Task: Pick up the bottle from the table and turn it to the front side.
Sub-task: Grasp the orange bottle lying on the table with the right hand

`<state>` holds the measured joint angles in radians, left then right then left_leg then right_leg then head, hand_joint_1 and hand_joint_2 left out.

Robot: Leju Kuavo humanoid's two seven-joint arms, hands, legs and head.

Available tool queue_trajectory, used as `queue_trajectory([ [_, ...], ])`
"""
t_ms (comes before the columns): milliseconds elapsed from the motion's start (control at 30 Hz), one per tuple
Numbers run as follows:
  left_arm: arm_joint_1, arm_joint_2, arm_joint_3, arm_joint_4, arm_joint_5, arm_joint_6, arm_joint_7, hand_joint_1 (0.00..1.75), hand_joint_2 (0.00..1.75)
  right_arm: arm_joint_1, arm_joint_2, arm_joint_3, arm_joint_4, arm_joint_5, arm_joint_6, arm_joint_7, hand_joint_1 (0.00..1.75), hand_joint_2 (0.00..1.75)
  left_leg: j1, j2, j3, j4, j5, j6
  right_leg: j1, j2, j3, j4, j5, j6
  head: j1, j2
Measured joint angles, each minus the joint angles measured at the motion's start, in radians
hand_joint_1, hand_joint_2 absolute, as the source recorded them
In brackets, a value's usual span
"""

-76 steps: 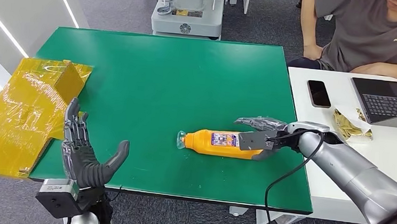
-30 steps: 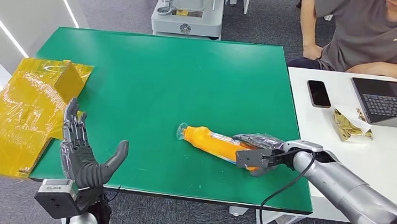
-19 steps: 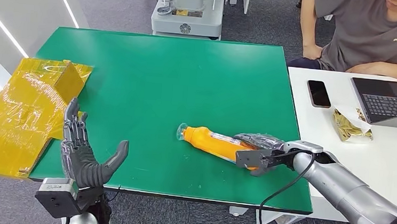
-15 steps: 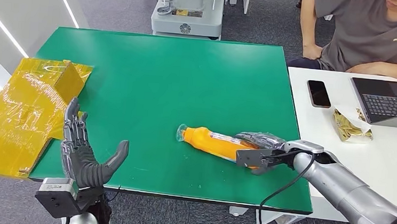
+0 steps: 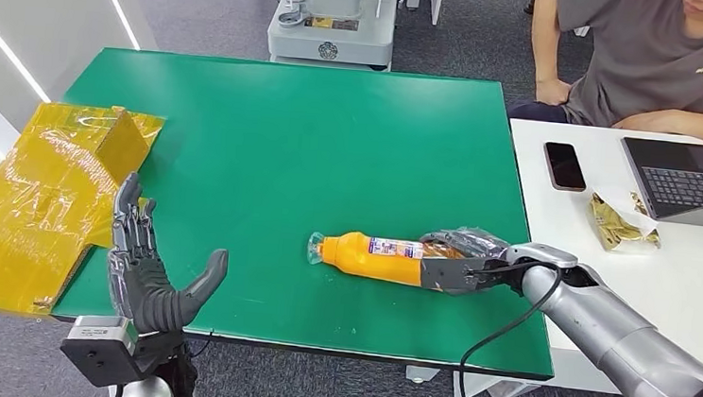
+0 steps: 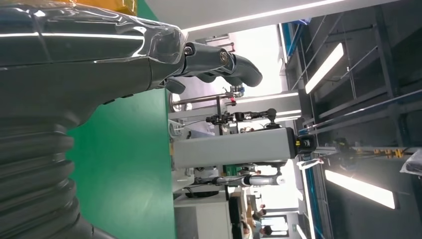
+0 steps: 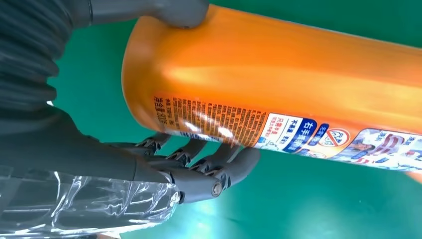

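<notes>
- Since half a second ago: orange bottle (image 5: 376, 255) swings from slanted to level, cap end toward 9 o'clock, label now facing up.
- Right hand (image 5: 461, 259): grips the bottle's base, thumb and fingers (image 7: 219, 169) wrapped round it.
- Bottle location: green table (image 5: 287, 127), near its 5 o'clock corner.
- Left hand (image 5: 148, 273): raised at the 7 o'clock corner, fingers spread, holding nothing.

The bottle (image 5: 383, 257) is bright orange with a clear cap and a label printed in white, blue and red. The table (image 5: 286, 136) is solid green. At its left edge, the wrapped box (image 5: 44, 198) is glossy yellow. The right hand (image 5: 461, 259) is dark grey; the left hand (image 5: 148, 273) is grey and black.
</notes>
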<state>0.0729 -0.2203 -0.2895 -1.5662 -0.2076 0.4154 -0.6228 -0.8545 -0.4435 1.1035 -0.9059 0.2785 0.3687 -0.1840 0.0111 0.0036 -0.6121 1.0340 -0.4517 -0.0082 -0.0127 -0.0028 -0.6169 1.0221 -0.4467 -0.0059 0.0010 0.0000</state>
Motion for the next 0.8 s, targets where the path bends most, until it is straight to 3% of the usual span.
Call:
queue_trajectory([
  [267, 0.0, 0.003, 0.0, 0.0, 0.003, 0.001, -0.008, 0.0, 1.75, 0.0, 0.003, -0.009, 0.002, 0.0, -0.002, -0.005, 1.7, 1.75, 0.0, 0.0, 0.0, 0.0, 0.0, 0.0, 0.0, 0.0, 0.0, 0.0, 0.0, 0.0, 0.0, 0.0],
  [333, 0.0, 0.003, 0.0, 0.0, 0.003, 0.002, -0.008, 0.0, 1.75, 0.0, 0.006, -0.01, 0.004, 0.001, -0.002, -0.008, 1.42, 1.75, 0.0, 0.0, 0.0, 0.0, 0.0, 0.0, 0.0, 0.0, 0.0, 0.0, 0.0, 0.0, 0.0, 0.0],
  [400, 0.0, 0.003, 0.0, 0.0, 0.003, 0.003, -0.008, 0.0, 1.75, -0.001, 0.009, -0.011, 0.007, 0.001, -0.003, -0.01, 0.59, 1.75, 0.0, 0.0, 0.0, 0.0, 0.0, 0.0, 0.0, 0.0, 0.0, 0.0, 0.0, 0.0, 0.0, 0.0],
  [467, 0.0, 0.003, 0.0, 0.0, 0.004, 0.003, -0.009, 0.0, 1.75, -0.001, 0.012, -0.012, 0.011, 0.001, -0.003, -0.013, 0.0, 1.75, 0.0, 0.0, 0.0, 0.0, 0.0, 0.0, 0.0, 0.0, 0.0, 0.0, 0.0, 0.0, 0.0, 0.0],
  [800, 0.0, 0.003, 0.0, 0.0, 0.01, 0.004, -0.014, 0.0, 1.75, -0.005, 0.02, -0.016, 0.033, 0.001, -0.012, -0.018, 0.0, 1.75, 0.0, 0.0, 0.0, 0.0, 0.0, 0.0, 0.0, 0.0, 0.0, 0.0, 0.0, 0.0, 0.0, 0.0],
])
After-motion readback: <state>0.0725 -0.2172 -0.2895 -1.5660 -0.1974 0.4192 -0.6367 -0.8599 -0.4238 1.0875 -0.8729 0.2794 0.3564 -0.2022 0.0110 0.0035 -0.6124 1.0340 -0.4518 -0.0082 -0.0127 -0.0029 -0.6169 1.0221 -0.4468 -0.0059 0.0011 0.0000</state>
